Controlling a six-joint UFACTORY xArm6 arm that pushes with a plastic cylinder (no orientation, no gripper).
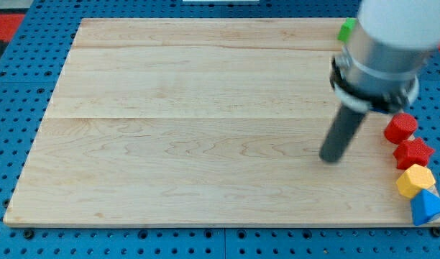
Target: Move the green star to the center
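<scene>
Green block: only a small piece of the green block [346, 29] shows, at the board's top right corner, and the arm's grey body hides the rest; the star shape cannot be confirmed, but it is the only green thing I can see, so I take it for the green star.
Direction from tip: my tip [329, 158] rests on the board toward the view's right, below the green block and slightly left of it; the block lies toward the view's top from the tip, well apart.
Needed push, as I judge: the centre lies to the left and below the block, so the tip must first go around to the block's upper right side, near the board's edge.
Jaws: none exist; the arm ends in a plain dark rod, so nothing opens or closes.
Other blocks: a red cylinder [400, 128], a red star [413, 153], a yellow block [415, 180] and a blue block [426, 208] stand in a column at the right edge, right of the tip.
Obstacles: the wooden board [177, 129] is bare between the green block and the centre; the column is off that path.
</scene>
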